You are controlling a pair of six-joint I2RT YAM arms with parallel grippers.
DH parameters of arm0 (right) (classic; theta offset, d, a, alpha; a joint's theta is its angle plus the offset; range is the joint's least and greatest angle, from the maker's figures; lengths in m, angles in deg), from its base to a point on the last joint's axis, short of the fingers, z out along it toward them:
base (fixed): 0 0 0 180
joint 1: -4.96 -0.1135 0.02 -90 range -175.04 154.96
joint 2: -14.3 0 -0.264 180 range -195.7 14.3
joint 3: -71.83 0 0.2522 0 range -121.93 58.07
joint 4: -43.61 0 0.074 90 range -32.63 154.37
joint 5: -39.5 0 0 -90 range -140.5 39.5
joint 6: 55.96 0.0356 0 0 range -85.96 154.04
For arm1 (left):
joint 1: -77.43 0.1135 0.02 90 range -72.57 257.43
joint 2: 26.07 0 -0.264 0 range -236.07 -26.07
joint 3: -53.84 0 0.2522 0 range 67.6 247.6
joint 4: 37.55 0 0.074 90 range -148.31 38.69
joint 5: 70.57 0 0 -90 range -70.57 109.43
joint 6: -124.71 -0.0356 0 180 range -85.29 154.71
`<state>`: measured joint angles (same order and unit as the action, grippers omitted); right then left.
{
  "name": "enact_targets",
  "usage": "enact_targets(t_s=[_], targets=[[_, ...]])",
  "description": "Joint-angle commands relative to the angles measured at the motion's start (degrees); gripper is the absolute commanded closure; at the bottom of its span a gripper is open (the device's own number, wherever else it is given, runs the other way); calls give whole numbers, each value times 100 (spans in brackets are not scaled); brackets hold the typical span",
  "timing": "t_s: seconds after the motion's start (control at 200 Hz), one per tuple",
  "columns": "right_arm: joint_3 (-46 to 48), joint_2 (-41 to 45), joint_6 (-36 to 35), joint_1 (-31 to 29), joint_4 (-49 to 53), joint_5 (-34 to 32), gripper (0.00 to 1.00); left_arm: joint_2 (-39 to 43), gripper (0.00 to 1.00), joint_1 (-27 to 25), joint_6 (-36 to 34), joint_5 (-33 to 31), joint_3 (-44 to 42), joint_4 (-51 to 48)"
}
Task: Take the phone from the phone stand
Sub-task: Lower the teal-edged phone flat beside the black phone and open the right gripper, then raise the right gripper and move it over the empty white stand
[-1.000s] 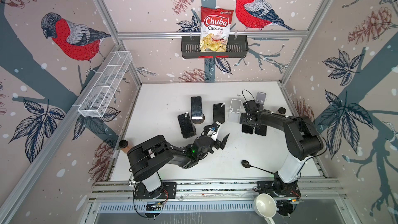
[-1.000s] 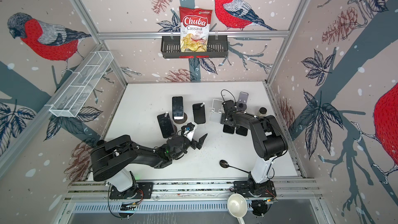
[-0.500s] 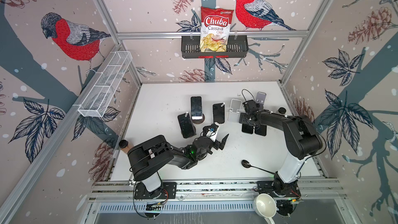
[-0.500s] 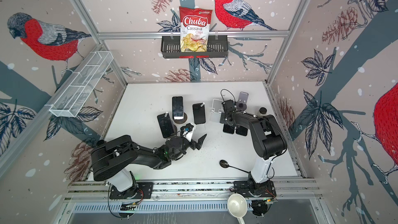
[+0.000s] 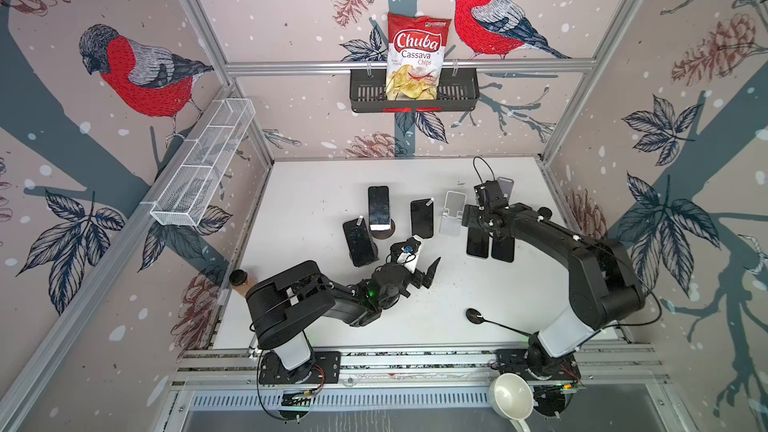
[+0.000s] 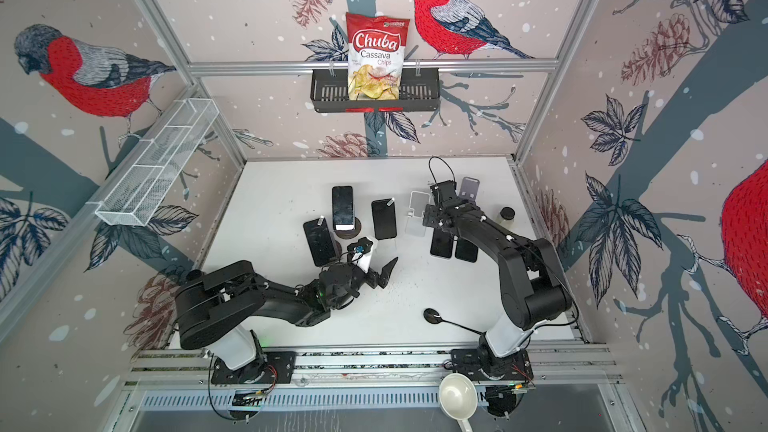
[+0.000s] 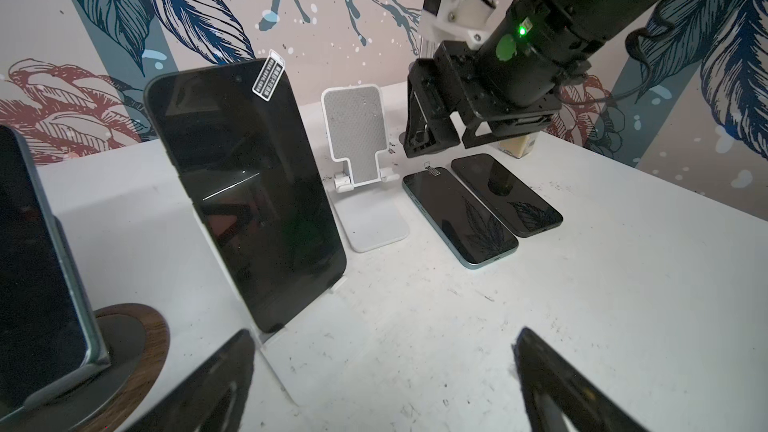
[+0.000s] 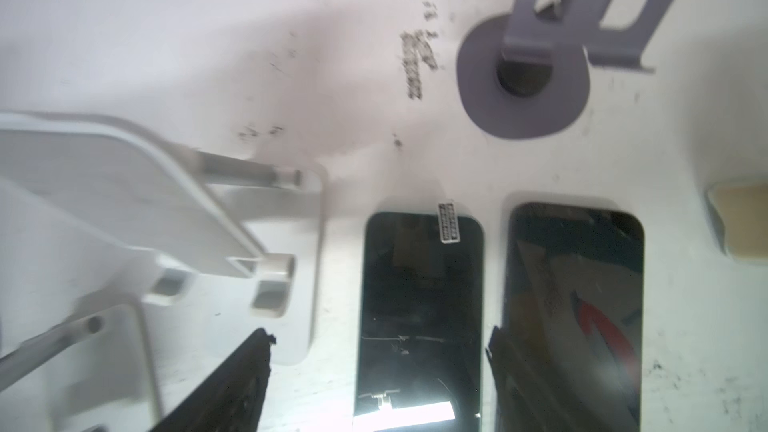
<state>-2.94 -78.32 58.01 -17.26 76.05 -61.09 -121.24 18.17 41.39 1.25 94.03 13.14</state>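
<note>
Since a second ago, the right gripper (image 8: pixel 380 338) has spread its jaws and let go of the teal phone (image 7: pixel 461 218), which lies flat on the desk (image 5: pixel 316 201). That gripper has also risen, and we see nothing else that has shifted.

At far left, the left arm stretches low across the desk with its forearm almost level. The left gripper (image 7: pixel 384 351) points across the desk to the right, its jaws as wide as they go and holding nothing.

Three phones are on stands near it:
- The leftmost phone (image 5: pixel 359 242) leans back on a support we cannot make out.
- The middle phone (image 5: pixel 379 211) stands on a round wooden-based stand (image 5: pixel 383 232).
- The stickered phone (image 7: pixel 245 189) is propped on what looks like a clear stand (image 7: pixel 291 359).

We judge the stickered phone to be the likely next target. It sits close to the left gripper, with its long axis nearly upright, tilted back, and its screen facing the gripper. The left arm is clearly nearer to it than the right.

Further right is the white stand (image 7: pixel 357 147), which is empty. Beyond it the right arm bends down, and its gripper hovers above the far end of the teal phone. A dark phone (image 7: pixel 507 195) lies flat alongside the teal one. The purple stand (image 8: pixel 523 85) behind them is also empty.
</note>
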Motion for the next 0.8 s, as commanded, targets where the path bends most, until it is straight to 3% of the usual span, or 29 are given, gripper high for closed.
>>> enact_targets(t_s=[0.0,0.085,0.796], targets=[[-51,135,-136,-71,-187,87,10,34,4,-2,75,-84,-23,169],[-90,208,-90,-170,-372,88,0,42,4,3,104,-78,-33,182],[-1891,-1586,305,-635,-72,-800,1,127,4,2,45,-90,-7,62]])
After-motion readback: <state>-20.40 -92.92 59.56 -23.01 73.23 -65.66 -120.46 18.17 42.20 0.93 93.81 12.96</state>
